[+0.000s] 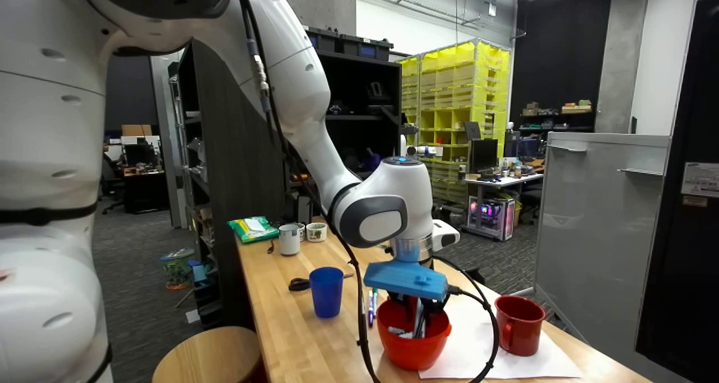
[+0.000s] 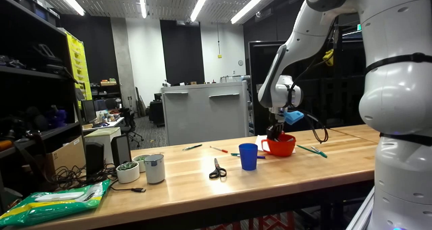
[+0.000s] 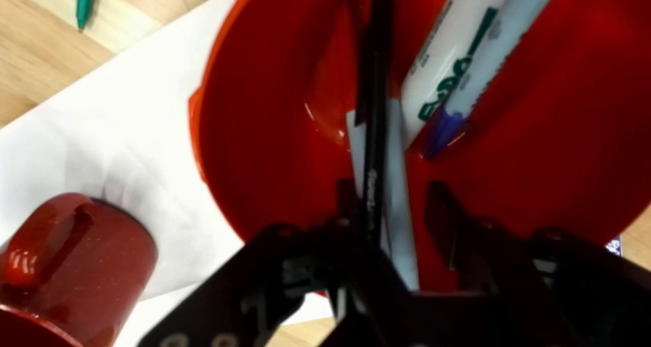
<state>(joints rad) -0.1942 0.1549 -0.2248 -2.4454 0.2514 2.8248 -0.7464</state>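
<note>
My gripper point(image 3: 392, 197) reaches down into a red bowl point(image 3: 569, 164), its jaws partly apart. Between its fingers stand a slim black pen point(image 3: 375, 133) and a pale pen point(image 3: 401, 214), close to the left finger. Red bowl wall shows in the gap between the pale pen and the right finger. Whether the left finger touches the pens, I cannot tell. Farther up in the bowl lie a white Expo marker point(image 3: 432, 82) and a pale marker point(image 3: 488, 57) with a purple tip. In both exterior views the fingertips are mostly hidden by the bowl point(image 1: 414, 349).
A dark red mug point(image 1: 519, 329) stands on white paper point(image 1: 505, 366) beside the bowl. A blue cup point(image 2: 248, 157), scissors point(image 2: 217, 171) and several loose pens lie around on the wooden table point(image 2: 189, 193). A grey mug point(image 2: 155, 169) and green packet point(image 2: 64, 198) are farther along.
</note>
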